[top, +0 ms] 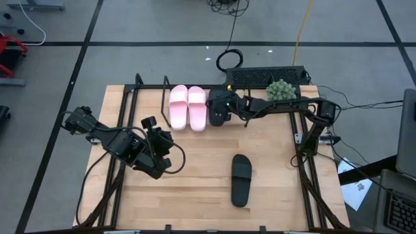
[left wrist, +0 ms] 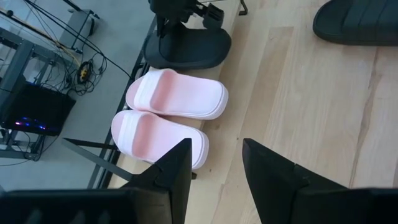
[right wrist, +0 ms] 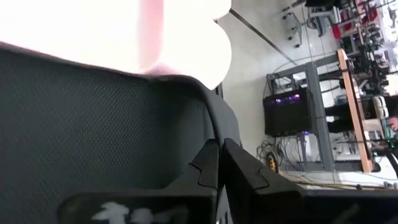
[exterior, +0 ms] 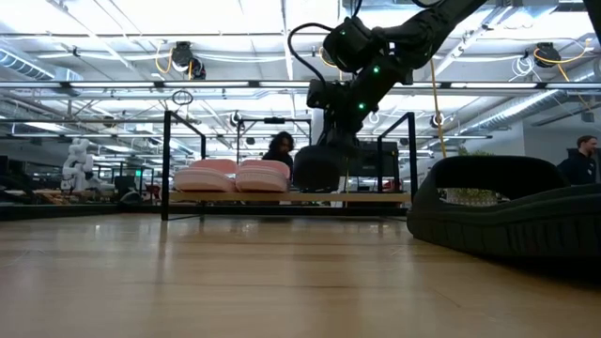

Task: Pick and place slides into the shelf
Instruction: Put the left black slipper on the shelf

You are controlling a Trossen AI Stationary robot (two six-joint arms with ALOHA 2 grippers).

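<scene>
The pale pink pair lies side by side, soles down, on the shelf at the table's far edge; it also shows in the low view and the left wrist view. My right gripper is shut on one black slide right beside the pink pair, on their right. The other black slide lies sole down on the table, nearer the near edge. My left gripper is open and hovers over the table's left half, facing the shelf. My right gripper pinches a thin upper edge of the black slide between its two fingers. It comes from above, slanting in from the table's right. The slide sits level at the shelf board; whether its sole rests on it I cannot tell.
A green bushy object and a black box stand at the far right, behind the shelf. Black frame rods run along the table's left and right sides. A person shows in the room beyond. Bare wood lies between the shelf and the loose slide.
</scene>
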